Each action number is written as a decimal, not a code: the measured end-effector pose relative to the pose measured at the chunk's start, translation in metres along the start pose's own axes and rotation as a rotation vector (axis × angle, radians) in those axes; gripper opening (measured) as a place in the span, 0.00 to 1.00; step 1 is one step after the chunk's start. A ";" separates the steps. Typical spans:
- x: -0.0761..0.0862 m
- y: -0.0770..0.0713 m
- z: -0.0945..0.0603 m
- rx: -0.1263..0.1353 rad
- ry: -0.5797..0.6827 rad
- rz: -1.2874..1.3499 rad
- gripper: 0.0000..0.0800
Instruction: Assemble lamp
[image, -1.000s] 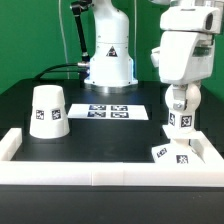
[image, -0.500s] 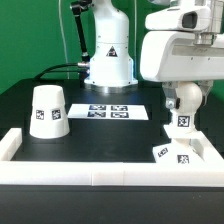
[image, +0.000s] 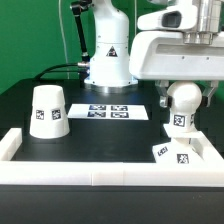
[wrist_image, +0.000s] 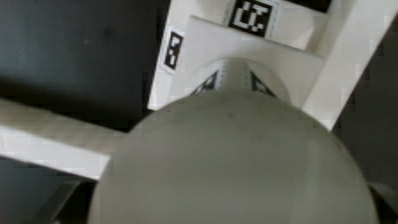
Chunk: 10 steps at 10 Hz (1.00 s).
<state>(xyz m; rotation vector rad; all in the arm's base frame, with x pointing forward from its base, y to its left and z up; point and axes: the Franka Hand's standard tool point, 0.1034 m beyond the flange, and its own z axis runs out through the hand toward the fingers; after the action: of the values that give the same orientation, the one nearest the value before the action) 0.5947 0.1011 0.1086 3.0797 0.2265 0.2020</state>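
From where I stand there are 3 lamp parts: 1 shade (image: 46, 110), 1 bulb (image: 181, 103) and 1 base (image: 172, 154). There is also 1 marker board (image: 110, 111) lying flat mid-table, and 1 arm.

The gripper (image: 181, 88) hangs at the exterior view's right with the bulb clamped beneath it. The fingers show on either side of the bulb's top, well apart. 1 tag shows on the bulb's lower part. In the wrist view the bulb (wrist_image: 222, 165) fills most of the picture, and the base (wrist_image: 329, 60) lies beyond it with 2 tags showing.

The base lies flat, tucked into the corner where the front run of the white rail (image: 90, 171) meets its right-hand run. The bulb sits on the base.

The shade stands upright at the exterior view's left, near the rail's left run, with 2 tags facing me. Between the shade and the base the black tabletop is bare along the front rail.
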 end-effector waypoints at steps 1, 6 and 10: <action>0.000 0.001 0.000 -0.001 -0.001 0.062 0.72; -0.001 0.005 0.001 0.015 -0.012 0.359 0.72; -0.004 0.007 0.002 0.045 -0.055 0.739 0.72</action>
<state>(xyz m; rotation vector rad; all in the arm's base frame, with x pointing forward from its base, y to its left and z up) 0.5921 0.0936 0.1067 3.0451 -0.9246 0.1311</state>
